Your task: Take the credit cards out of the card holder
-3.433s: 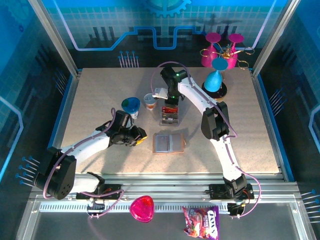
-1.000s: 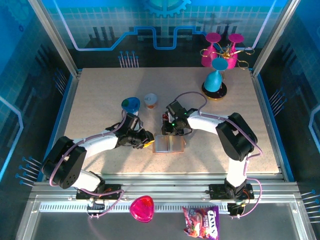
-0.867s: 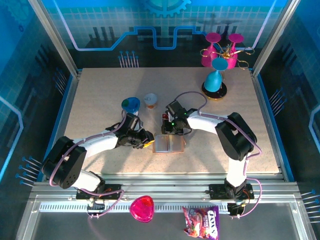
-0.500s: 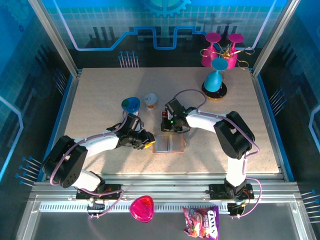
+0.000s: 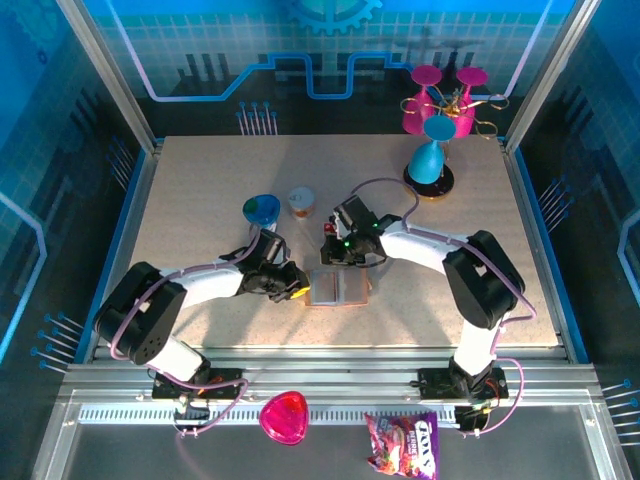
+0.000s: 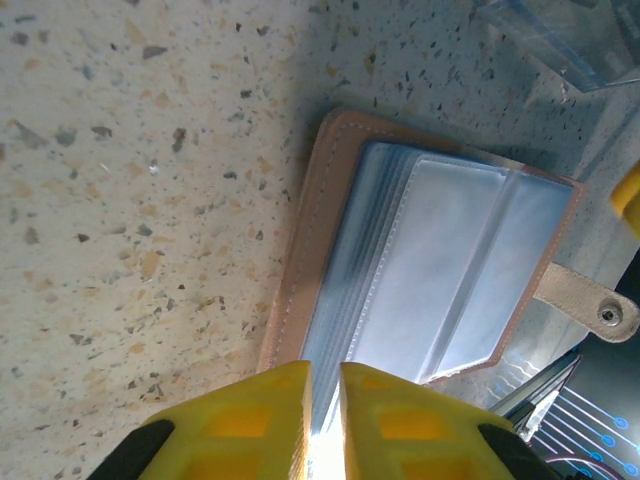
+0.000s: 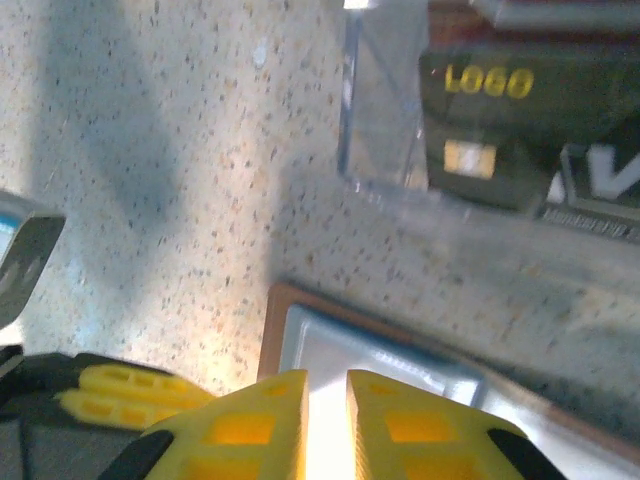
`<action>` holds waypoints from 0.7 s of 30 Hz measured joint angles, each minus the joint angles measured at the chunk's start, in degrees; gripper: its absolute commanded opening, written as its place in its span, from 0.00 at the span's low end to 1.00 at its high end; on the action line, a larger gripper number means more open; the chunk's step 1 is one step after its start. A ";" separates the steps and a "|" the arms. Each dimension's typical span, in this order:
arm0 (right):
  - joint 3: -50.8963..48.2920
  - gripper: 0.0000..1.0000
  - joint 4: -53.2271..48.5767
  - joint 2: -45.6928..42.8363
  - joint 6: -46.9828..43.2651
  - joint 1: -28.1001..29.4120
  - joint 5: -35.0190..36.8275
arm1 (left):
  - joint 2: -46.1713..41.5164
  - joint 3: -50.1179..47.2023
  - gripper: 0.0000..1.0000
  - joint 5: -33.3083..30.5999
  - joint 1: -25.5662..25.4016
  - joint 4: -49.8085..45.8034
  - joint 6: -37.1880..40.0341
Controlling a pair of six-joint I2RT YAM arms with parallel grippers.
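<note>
Speckled beige table [image 5: 200, 200], blue-lit walls behind. Card holder [image 5: 340, 288] lies open and flat near table centre, tan rim around blue-grey clear sleeves; its snap tab [image 6: 590, 308] sticks out at one side. Left gripper [image 5: 300, 291] is low at the holder's left edge; in its wrist cam the yellow fingers [image 6: 250, 420] stand w/ only a narrow slit, tips over the sleeve edge, and I cannot tell if they pinch a sleeve. Right gripper [image 5: 336, 264] is at the holder's far edge, btw. it and the clear plastic container [image 7: 380, 120]; jaws also narrow, a grip cannot be told. Dark credit card [image 7: 500, 110] w/ yellow "LOGO" sits inside the container. Blue cup [image 5: 262, 208] and small cup [image 5: 300, 201] stand further back left.
</note>
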 measured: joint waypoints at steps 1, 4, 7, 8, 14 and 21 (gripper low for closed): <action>-0.74 0.16 0.07 -0.22 0.39 0.17 -0.74 | 0.24 0.00 0.13 0.09 0.00 0.26 0.00; -2.38 0.16 0.07 -0.26 1.42 0.66 -2.67 | 0.90 0.00 0.10 0.24 0.00 0.96 0.00; -3.67 0.16 0.26 -0.26 2.16 1.03 -4.11 | 1.81 0.00 0.10 0.52 0.00 1.03 0.02; -4.00 0.17 0.33 -0.26 2.38 1.11 -4.57 | 2.16 0.00 0.10 0.55 0.00 1.05 0.02; -4.83 0.21 0.57 -0.26 3.15 1.29 -6.32 | 3.28 0.00 0.10 0.57 0.00 0.98 0.02; -5.11 0.28 0.59 -0.26 3.58 2.01 -7.06 | 3.63 0.00 0.10 0.57 0.00 0.98 0.02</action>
